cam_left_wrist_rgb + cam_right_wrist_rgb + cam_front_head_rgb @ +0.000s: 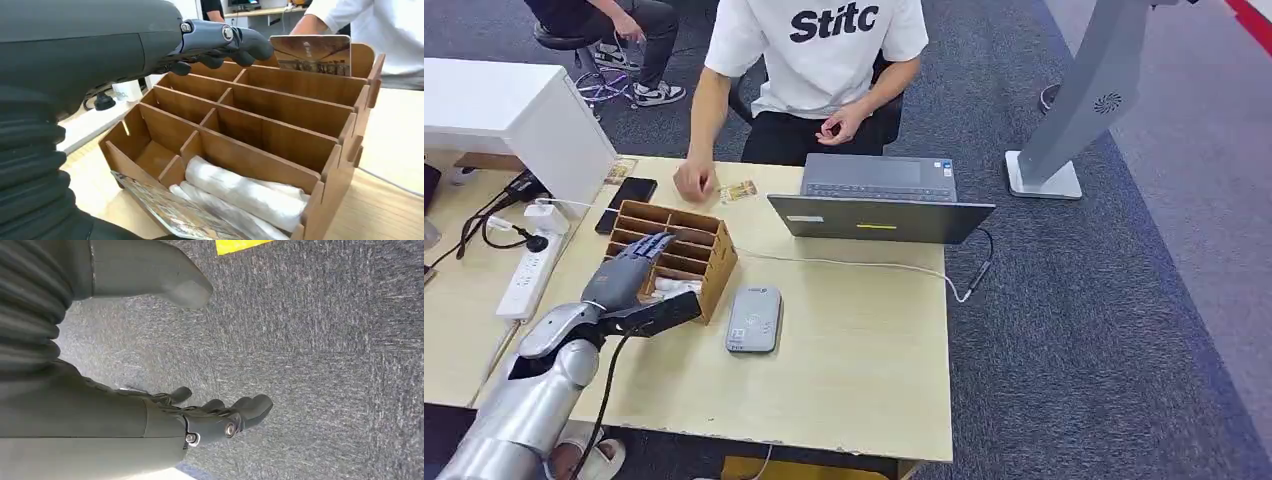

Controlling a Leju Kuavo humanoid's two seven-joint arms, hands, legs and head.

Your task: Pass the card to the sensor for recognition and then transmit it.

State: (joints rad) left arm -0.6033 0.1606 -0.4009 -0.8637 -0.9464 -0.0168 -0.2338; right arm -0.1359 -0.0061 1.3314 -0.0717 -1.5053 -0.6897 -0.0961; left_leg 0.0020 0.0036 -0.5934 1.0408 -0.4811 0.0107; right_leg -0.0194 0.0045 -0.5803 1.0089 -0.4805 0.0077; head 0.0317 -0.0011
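A card stands upright in the far slot of the wooden organizer, upper right of the left wrist view — edge-up, probably so fingers can pinch it. The left hand hovers over the organizer, fingers stretched toward the card, holding nothing. The sensor lies flat just beside the organizer, mid-frame — an easy swipe. The right hand hangs loosely curled and empty over carpet.

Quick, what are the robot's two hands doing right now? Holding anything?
Left hand: over the wooden organizer, fingers reaching toward the card standing in it; holding nothing that I can see.
Right hand: hanging above carpet, empty, fingers apart.
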